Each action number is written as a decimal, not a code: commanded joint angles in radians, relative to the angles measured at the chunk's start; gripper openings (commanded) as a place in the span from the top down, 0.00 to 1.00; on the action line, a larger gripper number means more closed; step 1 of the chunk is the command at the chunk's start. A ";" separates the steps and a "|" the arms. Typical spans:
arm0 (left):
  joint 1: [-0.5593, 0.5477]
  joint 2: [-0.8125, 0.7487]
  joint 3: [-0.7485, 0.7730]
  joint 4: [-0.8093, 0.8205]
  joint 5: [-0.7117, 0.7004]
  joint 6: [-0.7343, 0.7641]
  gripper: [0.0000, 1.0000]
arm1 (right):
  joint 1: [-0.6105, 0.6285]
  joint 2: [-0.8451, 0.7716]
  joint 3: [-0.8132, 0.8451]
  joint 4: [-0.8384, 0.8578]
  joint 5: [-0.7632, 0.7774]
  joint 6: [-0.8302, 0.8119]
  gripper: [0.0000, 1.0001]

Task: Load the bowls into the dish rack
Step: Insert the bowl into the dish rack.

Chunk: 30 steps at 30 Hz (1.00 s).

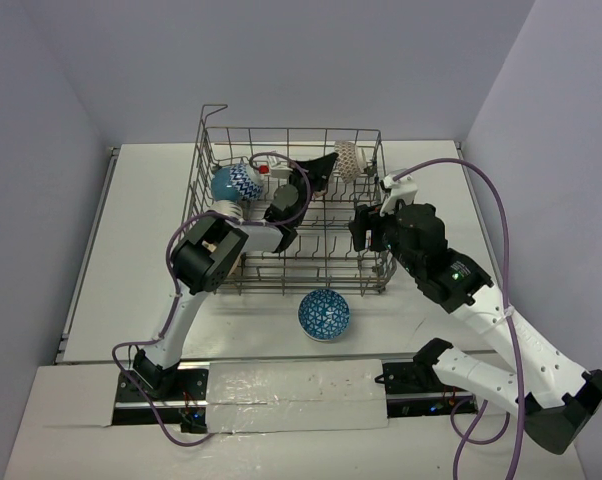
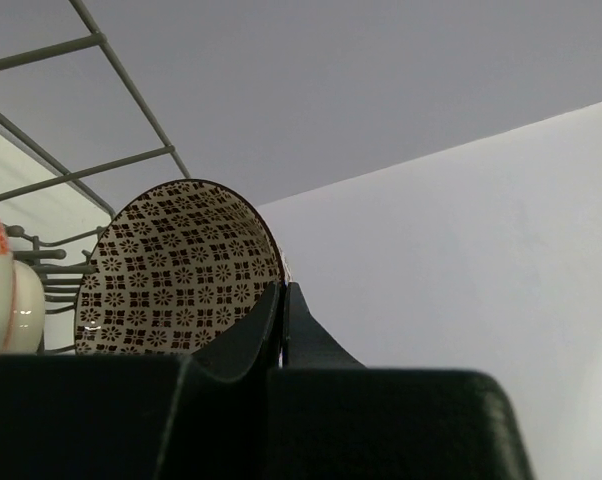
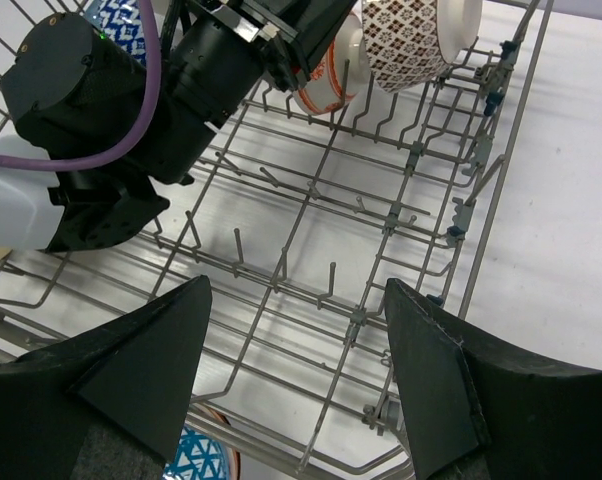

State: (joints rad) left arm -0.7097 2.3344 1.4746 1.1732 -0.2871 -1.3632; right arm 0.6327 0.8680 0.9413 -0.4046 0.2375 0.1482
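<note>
One bowl (image 2: 181, 270) in left claw (image 2: 283, 297); right claw (image 3: 296, 290) gapes.

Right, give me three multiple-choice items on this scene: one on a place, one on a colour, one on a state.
1. Where does the unloaded bowl lie?
A behind the rack
B on the table, at the rack's near side
C left of the rack

2. What colour is the pattern inside the held bowl in the left gripper?
A green
B yellow
C brown

3. How is the right gripper?
A open and empty
B shut on a bowl
C shut on a rack wire

Key:
1 B, the top view shows it on the table in front of the rack.
2 C, the left wrist view shows brown marks on white.
3 A, its fingers stand wide apart over the rack with nothing between them.
</note>
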 commanded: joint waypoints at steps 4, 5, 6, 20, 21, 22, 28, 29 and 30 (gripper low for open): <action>-0.008 -0.096 -0.069 0.011 -0.021 0.001 0.96 | 0.010 -0.009 0.019 0.035 0.002 -0.009 0.23; -0.008 -0.105 -0.074 -0.012 -0.024 -0.002 0.93 | 0.010 -0.011 0.019 0.035 0.002 -0.009 0.22; -0.010 -0.110 -0.076 -0.030 -0.023 -0.005 0.91 | 0.010 -0.014 0.017 0.035 0.003 -0.009 0.22; -0.007 -0.132 -0.043 -0.250 0.019 -0.024 0.66 | 0.009 -0.044 0.004 0.038 0.005 -0.009 0.22; -0.007 -0.133 -0.037 -0.257 0.019 -0.019 0.65 | 0.010 -0.044 0.005 0.038 0.003 -0.007 0.22; -0.007 -0.136 -0.033 -0.283 0.020 -0.016 0.62 | 0.010 -0.044 0.004 0.039 0.003 -0.009 0.22; -0.007 -0.144 -0.011 -0.339 0.034 -0.016 0.21 | 0.010 -0.052 -0.001 0.043 0.002 -0.007 0.22; -0.007 -0.147 -0.010 -0.360 0.034 -0.016 0.18 | 0.010 -0.052 -0.001 0.043 0.000 -0.009 0.22; -0.007 -0.150 -0.011 -0.365 0.035 -0.016 0.18 | 0.010 -0.052 -0.001 0.044 0.000 -0.009 0.22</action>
State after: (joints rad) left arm -0.7086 2.2490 1.4273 0.8497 -0.2741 -1.3769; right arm 0.6327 0.8391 0.9413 -0.4038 0.2379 0.1478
